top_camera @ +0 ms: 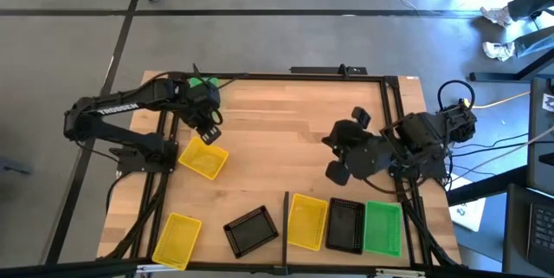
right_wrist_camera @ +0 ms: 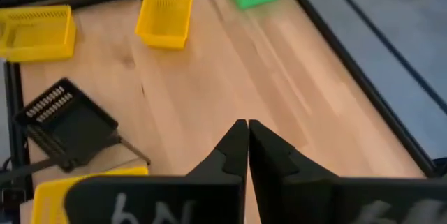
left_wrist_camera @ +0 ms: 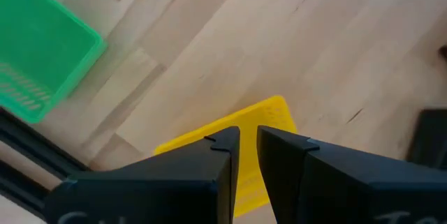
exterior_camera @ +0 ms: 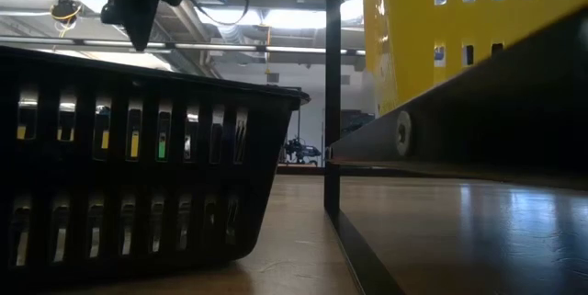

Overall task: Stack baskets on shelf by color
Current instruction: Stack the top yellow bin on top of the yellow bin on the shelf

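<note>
Black basket [exterior_camera: 129,157] seemingly beside shelf [exterior_camera: 459,231] edge.

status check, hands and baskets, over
Left hand slightly open above loose yellow basket. Right hand shut, empty, over bare table. Yellow, black, green stacks on shelf. Nothing blocking.

White capitals ran along the left arm [top_camera: 121,109] in the high view, and they appeared to spell TROSSEN, though the letters were small and only just made out. In the right wrist view, pale lettering sat on the dark body of the right gripper [right_wrist_camera: 246,135], showing upside down from that camera; it could not be read with any certainty. The left wrist view showed faint marks low on the body of the left gripper [left_wrist_camera: 248,140], too cut off to read. Nothing readable stood on the baskets or the tabletop.
</note>
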### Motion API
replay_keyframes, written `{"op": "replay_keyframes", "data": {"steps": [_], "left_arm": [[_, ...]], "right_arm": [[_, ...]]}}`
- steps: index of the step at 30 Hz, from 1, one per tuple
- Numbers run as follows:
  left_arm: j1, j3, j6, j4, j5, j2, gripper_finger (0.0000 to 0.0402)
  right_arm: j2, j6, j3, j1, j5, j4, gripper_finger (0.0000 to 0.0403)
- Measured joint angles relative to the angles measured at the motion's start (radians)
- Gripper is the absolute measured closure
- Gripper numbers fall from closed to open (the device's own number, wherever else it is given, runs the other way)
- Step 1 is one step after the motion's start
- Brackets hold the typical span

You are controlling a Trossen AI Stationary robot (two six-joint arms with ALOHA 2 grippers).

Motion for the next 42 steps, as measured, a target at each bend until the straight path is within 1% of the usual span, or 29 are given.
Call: {"op": "replay_keyframes", "data": {"steps": [3,6,12,18,21,24,28,31,33,38,42], "left_arm": [[0.0,-0.022,0.053,0.001,0.0,0.0,0.0359],[0.0,-0.04,0.079,0.0,0.0,0.0,0.0359],[0.0,-0.051,0.069,0.0,0.0,0.0,0.0352],[0.001,-0.05,-0.039,0.001,0.004,0.0,0.032],[0.001,-0.051,-0.164,0.007,0.02,0.0,0.0314],[-0.002,-0.051,-0.307,0.007,0.071,0.017,0.0313],[-0.035,-0.078,-0.397,0.005,0.141,0.053,0.0312],[-0.071,-0.113,-0.428,0.024,0.183,0.088,0.0312],[-0.098,-0.135,-0.437,0.084,0.202,0.118,0.0312],[-0.137,-0.168,-0.46,0.203,0.199,0.167,0.0312],[-0.159,-0.187,-0.481,0.237,0.176,0.21,0.0312]], "right_arm": [[0.0,-0.041,0.0,-0.03,-0.054,0.0,0.0382],[0.0,-0.083,0.0,-0.05,-0.06,0.0,0.0368],[0.0,-0.113,0.0,-0.072,-0.061,0.001,0.0343],[0.0,-0.125,0.0,-0.08,-0.059,0.001,0.0339],[0.0,-0.137,0.0,-0.08,-0.059,0.001,0.034],[0.0,-0.133,0.0,-0.08,-0.059,0.001,0.0339],[0.0,-0.133,0.0,-0.08,-0.06,0.002,0.0339],[0.0,-0.135,0.0,-0.08,-0.06,0.003,0.0339],[0.0,-0.135,0.0,-0.08,-0.06,0.003,0.0338],[0.001,-0.137,-0.001,-0.08,-0.06,0.003,0.0338],[0.001,-0.135,-0.001,-0.08,-0.06,0.003,0.0338]]}}
